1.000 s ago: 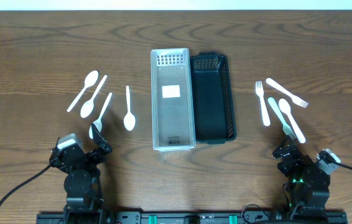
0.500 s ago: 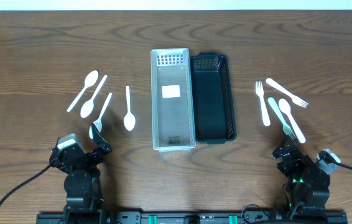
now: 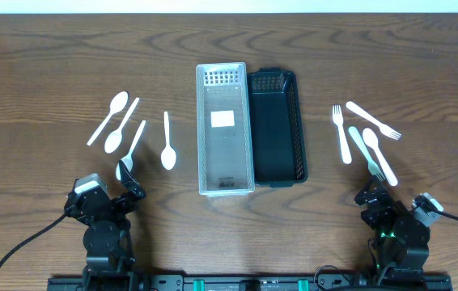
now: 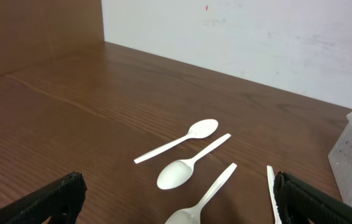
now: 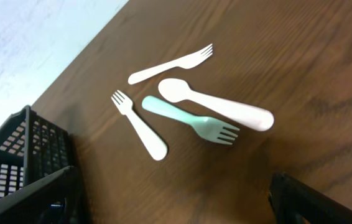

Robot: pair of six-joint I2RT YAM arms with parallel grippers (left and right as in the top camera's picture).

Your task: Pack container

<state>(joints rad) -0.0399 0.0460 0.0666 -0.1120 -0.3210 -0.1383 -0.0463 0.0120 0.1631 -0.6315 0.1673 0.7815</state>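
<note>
Table (image 3: 51, 48) with 2 baskets (image 3: 225, 158), 5 spoons (image 3: 168, 155), 3 forks (image 3: 343, 139)

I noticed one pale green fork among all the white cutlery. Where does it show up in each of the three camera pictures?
Overhead: the pale green fork lies at the right, between a white fork and a white spoon.
Left wrist: not in it.
Right wrist: the pale green fork lies near the middle, just below the white spoon.
Shared landmark: the black basket, at lower left in the right wrist view.
</note>
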